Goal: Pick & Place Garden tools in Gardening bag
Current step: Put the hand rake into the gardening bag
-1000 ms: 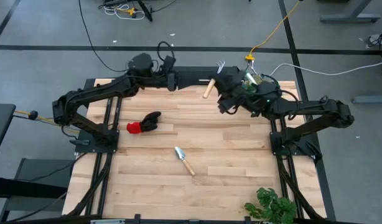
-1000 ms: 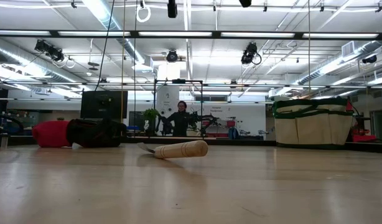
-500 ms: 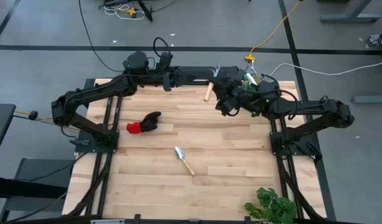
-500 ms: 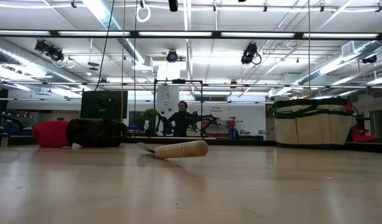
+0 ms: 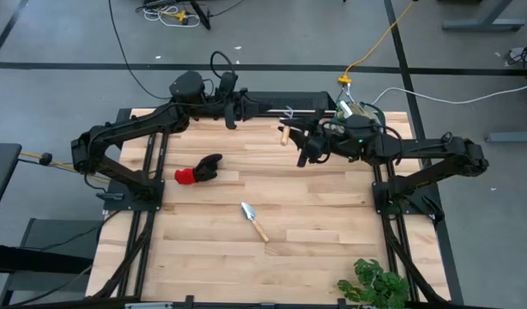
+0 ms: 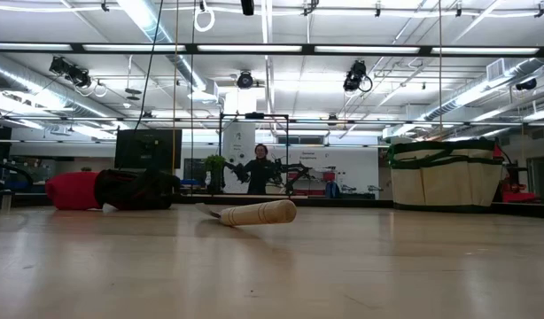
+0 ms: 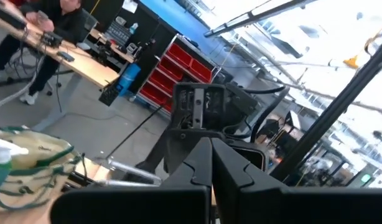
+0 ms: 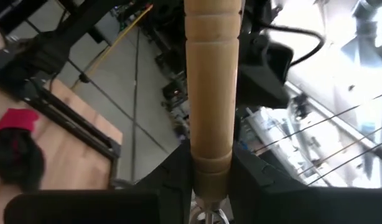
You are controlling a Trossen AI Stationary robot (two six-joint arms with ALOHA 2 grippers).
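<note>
Two hands meeting: right hand [image 5: 291, 130] gripping rake [image 8: 213, 81] — left hand [image 5: 287, 110] closed empty alongside; handle being tipped upright.

The right gripper [image 5: 291, 130] has turned at the table's twelve o'clock edge, swinging the wooden-handled mini rake [image 5: 285, 123] it grips (tines now in sight) round from its earlier slant. The left gripper [image 5: 319, 105] has clamped shut alongside, its arm drawn up slightly.

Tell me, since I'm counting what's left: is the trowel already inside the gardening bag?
No, the trowel lies on the bare wooden table, apart from the red-and-black glove.
</note>
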